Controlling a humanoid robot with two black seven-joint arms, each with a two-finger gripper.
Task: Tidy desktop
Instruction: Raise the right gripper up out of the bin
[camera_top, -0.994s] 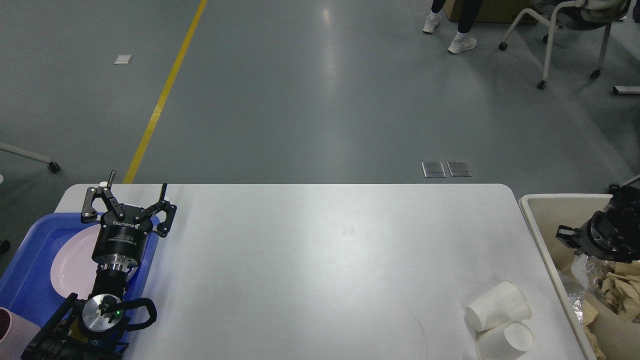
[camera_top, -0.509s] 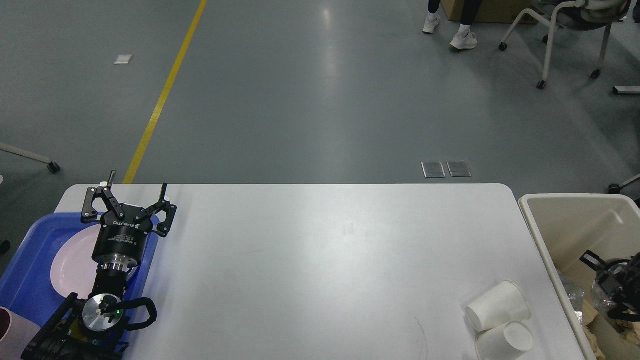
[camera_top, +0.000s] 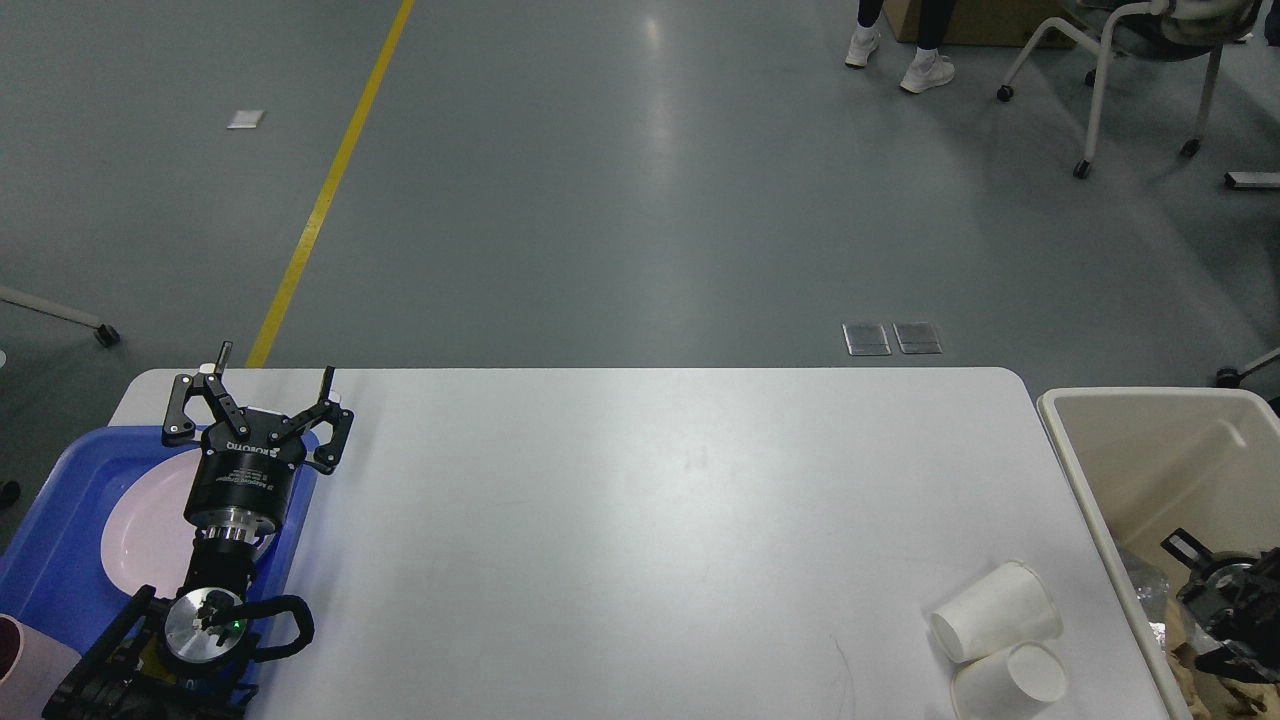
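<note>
Desktop (camera_top: 620, 520) | under left gripper (camera_top: 277, 372) at far-left corner | gripper spread

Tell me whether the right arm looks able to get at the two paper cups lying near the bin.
Probably yes. The right end effector sits low inside the beige bin, so it must lift over the wall, but the paper cups lie just beside it with bare desktop around.

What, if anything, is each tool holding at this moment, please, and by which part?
The left tool is open and holds nothing. The right tool, low inside the beige rectangular plastic bin, is too dark to tell whether it holds anything.
</note>
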